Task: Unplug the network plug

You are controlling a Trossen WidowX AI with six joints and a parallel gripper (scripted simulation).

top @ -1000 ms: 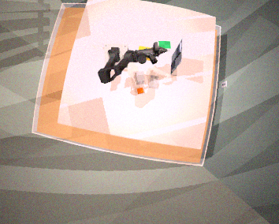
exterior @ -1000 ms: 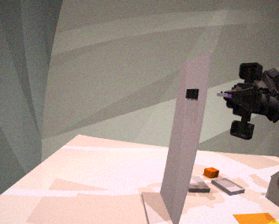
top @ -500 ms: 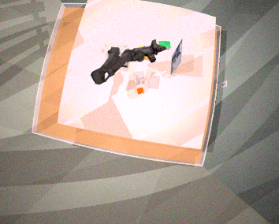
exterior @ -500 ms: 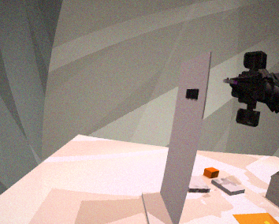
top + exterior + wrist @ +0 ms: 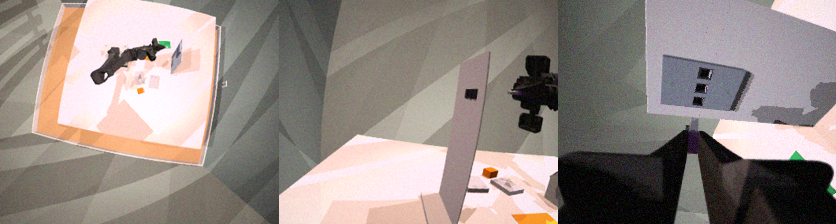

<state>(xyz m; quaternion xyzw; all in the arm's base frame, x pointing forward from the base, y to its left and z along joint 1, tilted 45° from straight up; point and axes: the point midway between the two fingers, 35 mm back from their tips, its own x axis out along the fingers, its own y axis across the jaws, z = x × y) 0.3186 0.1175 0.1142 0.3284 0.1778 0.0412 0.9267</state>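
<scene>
The upright grey panel [image 5: 176, 57] [image 5: 464, 158] [image 5: 783, 55] stands on the table. Its socket block [image 5: 678, 80] shows three dark openings in the wrist view, all of them empty. My gripper [image 5: 692, 135] [image 5: 161, 47] [image 5: 516, 93] is shut on the small purple plug [image 5: 692, 141] [image 5: 513, 92]. It holds the plug in the air, clear of the panel and a short way in front of the sockets. A thin pale tab sticks out of the plug towards the panel. A green square patch [image 5: 165, 43] [image 5: 798, 156] lies on the table beside the gripper.
A small orange cube [image 5: 140, 91] [image 5: 490, 172] and two flat grey pieces [image 5: 507, 185] [image 5: 478, 184] lie on the table near the panel's foot. An orange patch [image 5: 531, 218] lies on the table. The table has a flat edge [image 5: 39, 98].
</scene>
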